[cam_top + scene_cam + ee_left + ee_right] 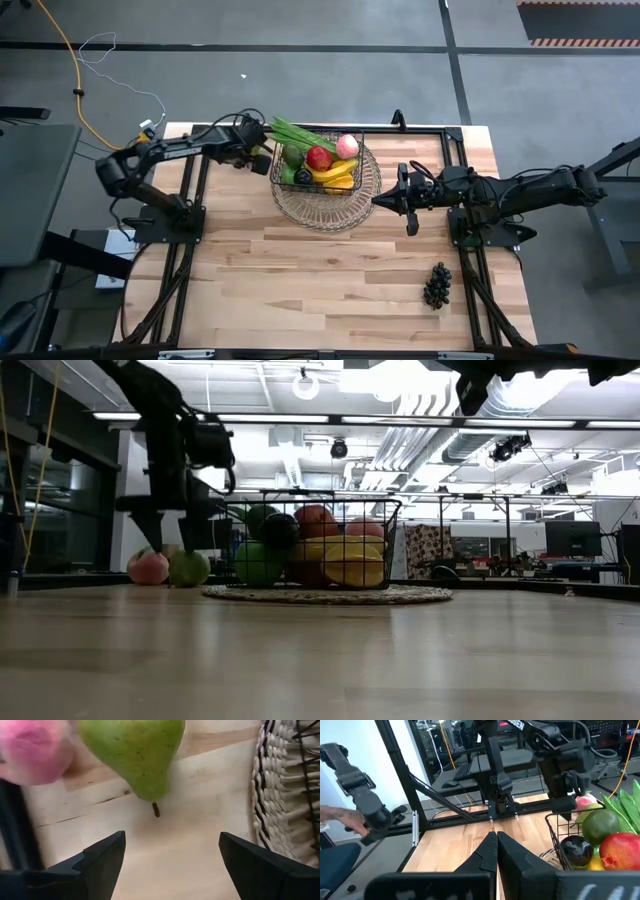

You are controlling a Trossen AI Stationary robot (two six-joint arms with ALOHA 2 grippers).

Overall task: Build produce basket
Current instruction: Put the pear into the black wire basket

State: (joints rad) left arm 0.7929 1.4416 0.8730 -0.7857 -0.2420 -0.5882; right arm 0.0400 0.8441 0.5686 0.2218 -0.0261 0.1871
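The dark wire basket [352, 172] stands on a round woven mat [300, 205] at the table's far middle. It holds a leafy green bunch [300, 133], a red apple [319, 157], a peach [347, 146], a banana [338, 174] and a dark plum [576, 847]. Left of the basket, a green pear [132, 750] lies on its side on the wood beside a pink peach [31, 747]. My left gripper [170, 845] hangs open just above them, pointing steeply down, with the pear's stem ahead of its fingertips. My right gripper [378, 201] is shut, level, by the mat's right edge. Dark grapes [437, 285] lie near right.
The mat's woven rim [272, 795] is close beside my left gripper. Black frame rails [190, 215] run along the table's left, right and far sides. A person's hand [345, 822] shows beyond the table in the right wrist view. Bare wood [300, 290] fills the near half.
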